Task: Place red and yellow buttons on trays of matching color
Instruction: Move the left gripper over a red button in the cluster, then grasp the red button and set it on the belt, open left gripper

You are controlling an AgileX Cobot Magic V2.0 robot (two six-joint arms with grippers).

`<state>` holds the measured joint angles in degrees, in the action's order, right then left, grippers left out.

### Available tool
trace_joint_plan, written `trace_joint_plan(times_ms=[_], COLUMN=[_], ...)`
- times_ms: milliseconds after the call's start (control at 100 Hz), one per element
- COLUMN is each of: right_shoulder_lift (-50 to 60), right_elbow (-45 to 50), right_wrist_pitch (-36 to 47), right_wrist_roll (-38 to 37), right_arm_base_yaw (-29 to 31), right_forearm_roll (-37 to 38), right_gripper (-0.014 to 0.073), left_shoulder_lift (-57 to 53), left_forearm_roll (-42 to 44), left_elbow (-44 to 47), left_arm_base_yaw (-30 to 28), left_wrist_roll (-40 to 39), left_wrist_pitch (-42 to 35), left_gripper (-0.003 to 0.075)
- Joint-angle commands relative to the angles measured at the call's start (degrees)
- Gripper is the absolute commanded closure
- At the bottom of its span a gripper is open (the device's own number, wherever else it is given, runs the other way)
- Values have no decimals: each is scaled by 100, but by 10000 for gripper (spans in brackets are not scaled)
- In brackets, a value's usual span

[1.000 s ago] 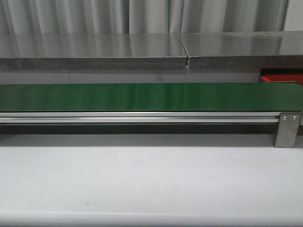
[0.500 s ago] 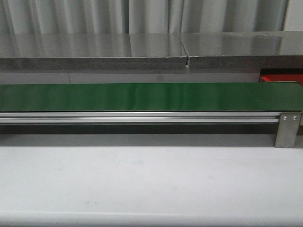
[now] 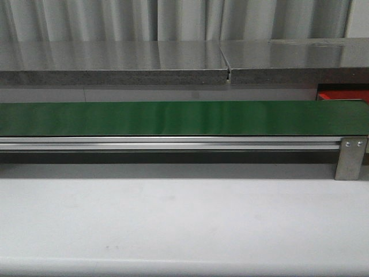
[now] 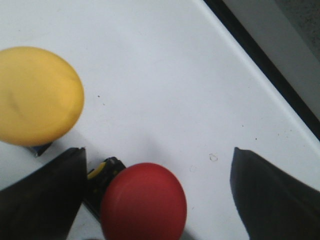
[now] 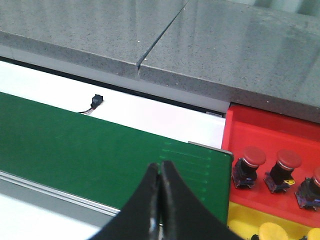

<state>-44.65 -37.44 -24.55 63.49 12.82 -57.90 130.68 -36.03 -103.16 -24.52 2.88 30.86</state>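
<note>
Buttons first: red button [image 4: 143, 201] sits on the white worktop [image 4: 165, 90] between the spread fingers of the left hand [image 4: 157, 195], closer to one finger [image 4: 42, 200] than the other, its black-and-yellow base poking out beside the cap. Left hand is wide open, holding nothing. Yellow button [image 4: 37, 95] stands just beside that same finger, outside the gap, apart from the red one. Left arm is clearly the nearer one for both.

Right hand [image 5: 160, 200] is closed, fingers pressed together, nothing in them, hovering over the end of the green belt [image 5: 75, 150]. Red tray [image 5: 270, 135] lies just past the belt end and already carries at least three red buttons [image 5: 250, 162]; a yellow area [image 5: 245, 220] with yellow caps shows beside it, only partly in view.

Front view shows belt, worktop and a sliver of red tray [image 3: 343, 92] at far right; no arms visible there. Open worktop on the far side of the red button looks free; the yellow button crowds the near finger, so closing may nudge it.
</note>
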Motion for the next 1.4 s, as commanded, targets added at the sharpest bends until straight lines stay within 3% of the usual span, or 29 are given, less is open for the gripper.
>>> trace_joint_plan(times_ms=[0, 360, 570, 840, 1070, 1390], right_shoulder_lift=[39, 39, 39, 39, 39, 39], right_elbow=[-166, -166, -166, -166, -166, -166], right_wrist_pitch=[229, 229, 229, 229, 229, 229], right_wrist_roll=[11, 11, 11, 11, 11, 11], right_arm_base_yaw=[-13, -13, -13, -13, -13, -13], right_forearm_roll=[-121, -121, -121, -121, -121, -121], right_gripper=[711, 711, 711, 711, 711, 711], left_shoulder_lift=[-320, -353, -652, -1379, -1846, -2393], left_forearm_roll=[-162, -162, -162, 79, 727, 1624], left_elbow=[-173, -173, -173, -289, -798, -802], left_arm_base_yaw=[-10, -10, -10, -10, 13, 514], left_wrist_roll=[-72, -72, -72, -72, -50, -38], left_wrist_pitch=[12, 335, 385, 546, 1452, 1865], left_gripper=[256, 606, 736, 741, 741, 741])
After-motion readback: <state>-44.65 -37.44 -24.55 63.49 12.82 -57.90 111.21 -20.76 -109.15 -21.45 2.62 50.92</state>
